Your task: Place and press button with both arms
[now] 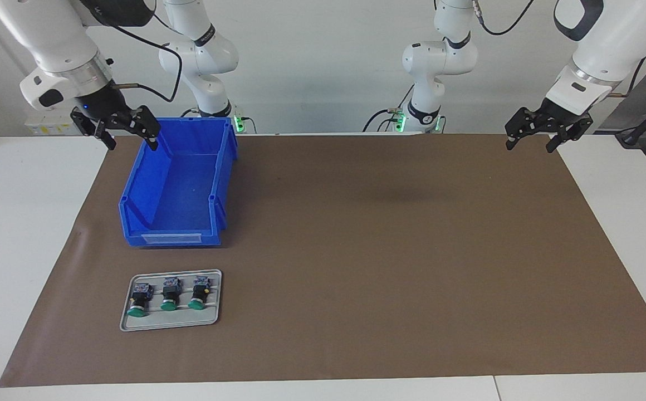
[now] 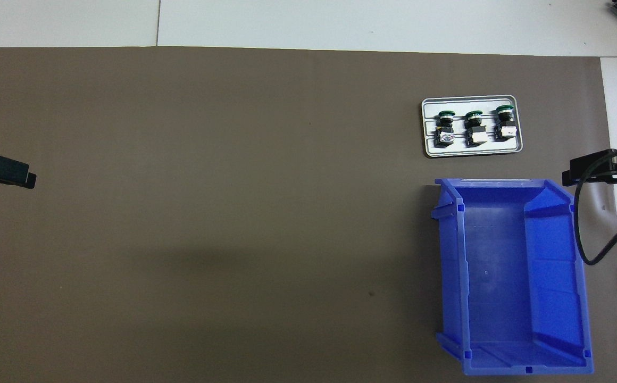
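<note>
White table standing against a pale wall.
A brown mat is covering most of the tabletop; even light is falling across it, casting one soft shadow mid-mat. A seam is running along the table's edge farthest from the robots.

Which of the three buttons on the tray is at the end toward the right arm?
The button at the end of the row, closest to the tray's edge at the right arm's end; the other two lie toward the table's middle.
</note>
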Controlling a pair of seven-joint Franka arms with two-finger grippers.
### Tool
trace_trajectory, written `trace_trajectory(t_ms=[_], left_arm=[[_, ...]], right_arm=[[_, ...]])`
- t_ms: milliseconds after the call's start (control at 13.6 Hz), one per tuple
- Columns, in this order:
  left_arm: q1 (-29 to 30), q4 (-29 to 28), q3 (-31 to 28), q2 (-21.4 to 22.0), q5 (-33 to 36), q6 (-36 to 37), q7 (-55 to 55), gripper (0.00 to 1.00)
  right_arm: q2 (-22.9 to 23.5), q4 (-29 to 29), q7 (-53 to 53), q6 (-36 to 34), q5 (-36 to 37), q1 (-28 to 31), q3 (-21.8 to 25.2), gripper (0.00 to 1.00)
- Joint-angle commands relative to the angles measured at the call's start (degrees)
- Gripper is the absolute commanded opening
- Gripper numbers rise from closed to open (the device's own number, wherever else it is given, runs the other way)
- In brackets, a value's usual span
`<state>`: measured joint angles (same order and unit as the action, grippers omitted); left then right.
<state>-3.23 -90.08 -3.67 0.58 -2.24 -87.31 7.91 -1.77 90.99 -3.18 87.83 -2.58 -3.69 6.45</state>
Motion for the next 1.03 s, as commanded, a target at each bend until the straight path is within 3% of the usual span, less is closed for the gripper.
trace_trajectory(t_ms=[0,513,659,952], left_arm=[[0.42,-1.59,0.15,1.35,-0.39,-0.49,-0.53,1.00],[0.42,-1.59,0.15,1.35,-0.39,-0.49,-0.53,1.00],[0.42,-1.59,0.15,1.44,-0.39,-0.49,-0.44,1.00],[0.42,-1.59,0.15,1.35,-0.39,-0.49,-0.53,1.00]], right_arm=[[-1.13,1.47,-1.22,0.93,-0.76,0.35,-0.21,1.00],[-2.45,4.98,-1.13,3.04,-0.24,0.88,-0.13,1.00],[-2.54,4.90,-1.04,3.13,4.49,0.27,-0.39,1.00],[-2.54,4.90,-0.87,3.66,5.04,0.35,-0.39,1.00]])
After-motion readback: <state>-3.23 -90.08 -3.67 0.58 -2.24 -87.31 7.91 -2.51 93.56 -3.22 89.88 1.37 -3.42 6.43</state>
